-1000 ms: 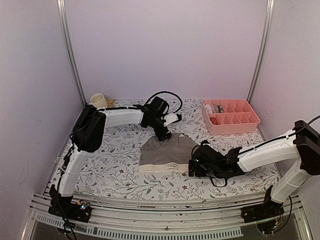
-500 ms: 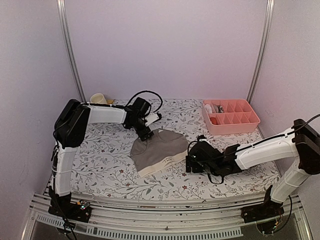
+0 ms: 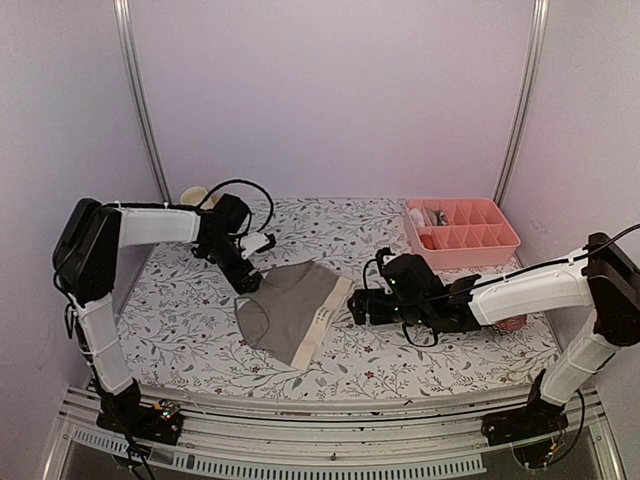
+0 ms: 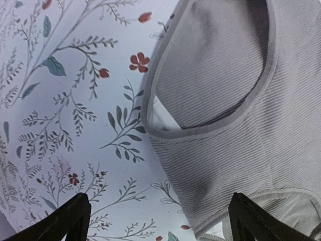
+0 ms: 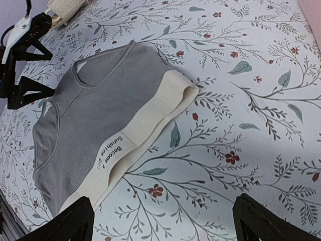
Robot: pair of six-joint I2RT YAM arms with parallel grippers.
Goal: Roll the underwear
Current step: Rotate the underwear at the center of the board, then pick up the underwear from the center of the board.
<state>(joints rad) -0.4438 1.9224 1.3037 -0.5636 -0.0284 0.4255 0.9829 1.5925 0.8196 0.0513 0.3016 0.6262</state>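
The taupe underwear (image 3: 288, 312) is laid flat on the table (image 3: 180, 315); the left tool (image 3: 246, 282) and right tool (image 3: 356, 308) are held wide open, gripping nothing.

Floral-print table (image 3: 180, 325), taupe underwear (image 3: 285, 310) lying flat, pink divided tray (image 3: 464, 259)

One legible marking — dark lettering on the cream waistband (image 5: 155, 113) of the underwear (image 5: 95, 110): "Become a Sunshine", final word unclear.
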